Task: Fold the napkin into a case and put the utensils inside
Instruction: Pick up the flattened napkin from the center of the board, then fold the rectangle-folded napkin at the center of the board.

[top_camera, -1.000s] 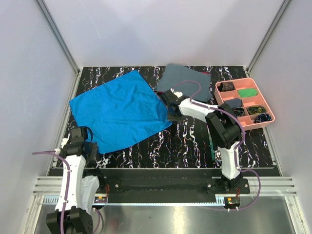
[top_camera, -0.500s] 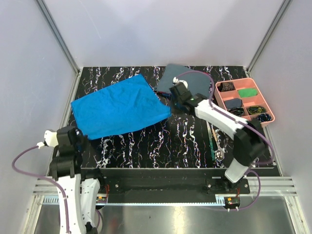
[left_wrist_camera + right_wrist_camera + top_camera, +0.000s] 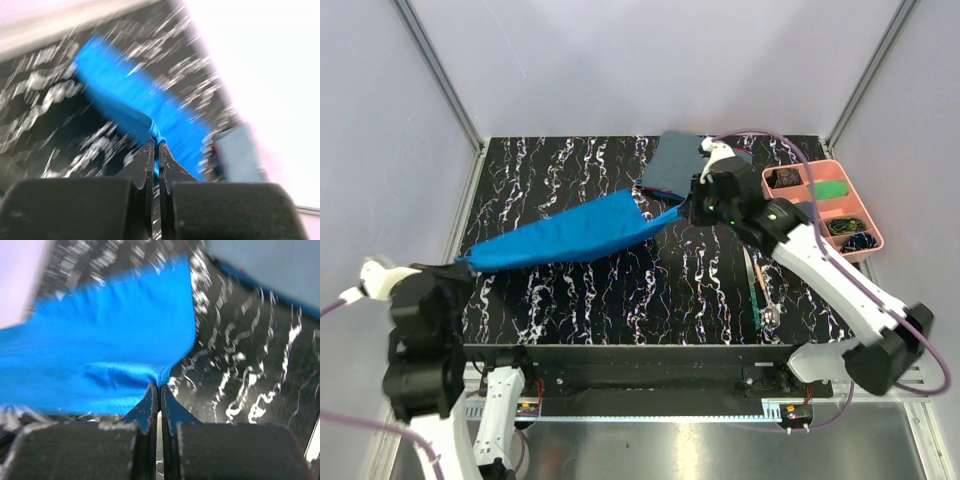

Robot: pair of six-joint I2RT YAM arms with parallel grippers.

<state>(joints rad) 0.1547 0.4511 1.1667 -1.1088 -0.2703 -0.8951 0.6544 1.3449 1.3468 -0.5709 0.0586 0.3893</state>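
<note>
Stretching between the 2 grippers, the napkin (image 3: 570,232) hung as a taut blue band above the table (image 3: 620,300), running from just beside the grey cloth (image 3: 685,160) out to that cloth's left and nearer the arm bases. The right gripper (image 3: 692,207) was clamped on the napkin corner closest to the grey cloth. The left gripper (image 3: 156,150) pinched the opposite corner, well apart from that cloth. The utensils (image 3: 760,285) lay on the table nearer than the grey cloth, to its right

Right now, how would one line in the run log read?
left fingers: shut on napkin | right fingers: shut on its other end | napkin: stretched between both | utensils: lying on table
</note>
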